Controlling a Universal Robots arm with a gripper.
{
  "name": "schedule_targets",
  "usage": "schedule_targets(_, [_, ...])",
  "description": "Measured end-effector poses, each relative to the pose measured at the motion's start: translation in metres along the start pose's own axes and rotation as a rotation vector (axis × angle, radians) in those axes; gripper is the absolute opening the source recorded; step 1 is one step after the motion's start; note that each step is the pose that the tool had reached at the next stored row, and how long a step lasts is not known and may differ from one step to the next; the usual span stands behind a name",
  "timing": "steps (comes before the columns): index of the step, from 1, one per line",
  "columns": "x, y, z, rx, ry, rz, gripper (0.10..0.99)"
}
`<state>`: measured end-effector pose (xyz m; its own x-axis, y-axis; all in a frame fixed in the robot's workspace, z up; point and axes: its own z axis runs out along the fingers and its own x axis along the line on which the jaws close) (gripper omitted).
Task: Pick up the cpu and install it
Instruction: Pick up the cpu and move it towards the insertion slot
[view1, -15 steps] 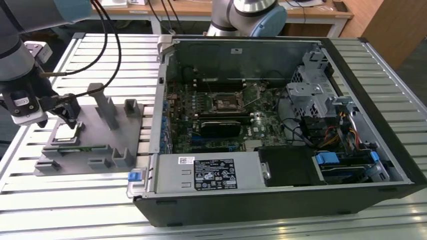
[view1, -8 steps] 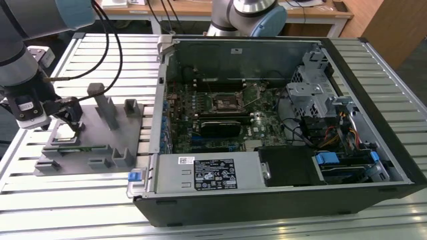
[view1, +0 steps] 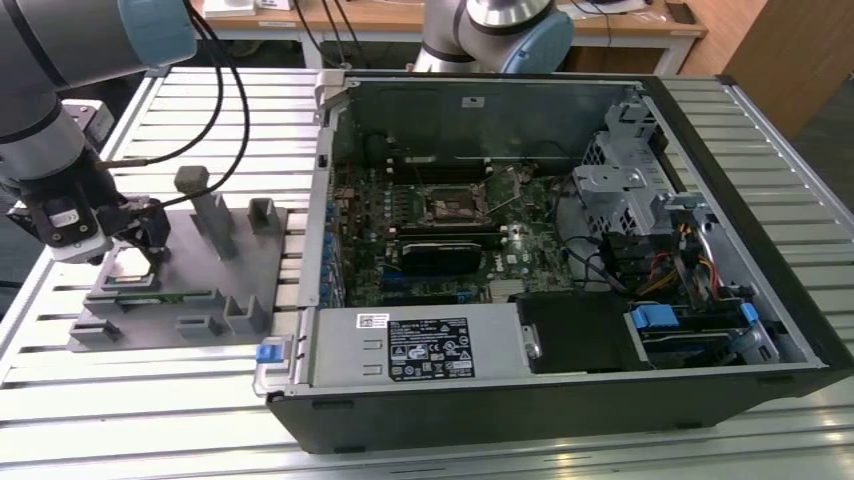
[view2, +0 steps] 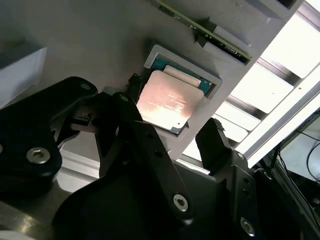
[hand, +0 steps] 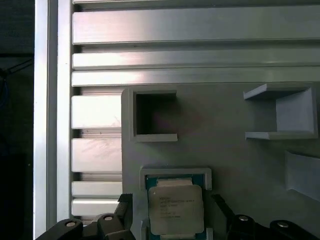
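Both wrist views: hand (view2: 172, 107) open astride cpu (view2: 167, 100) in fixture (hand: 225, 140) pocket, gripping nothing; exterior view adds computer case (view1: 561, 405).

This looks like a robot lab or a workshop. There is a big metal table (view1: 160, 400) made of long silver bars. On it lies an open computer case (view1: 534, 420) with all its insides showing. A grey holder (view1: 187, 305) keeps small parts, like the cpu (hand: 176, 210). One robot arm (view1: 54, 90) is close by, another robot arm (view1: 514, 30) stands at the back, and a wooden desk (view1: 400, 20) is behind it.
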<state>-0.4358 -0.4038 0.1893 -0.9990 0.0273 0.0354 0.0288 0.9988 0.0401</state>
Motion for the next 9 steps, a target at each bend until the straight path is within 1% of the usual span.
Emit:
schedule_targets(5, [-0.0003, -0.0002, 0.0048, 0.000, 0.0001, 0.000, 0.718])
schedule_targets(8, [-0.0004, -0.0003, 0.0060, 0.000, 0.0003, 0.000, 0.706])
schedule_targets(9, [-0.0004, -0.0003, 0.0062, 0.000, 0.0002, 0.000, 0.635])
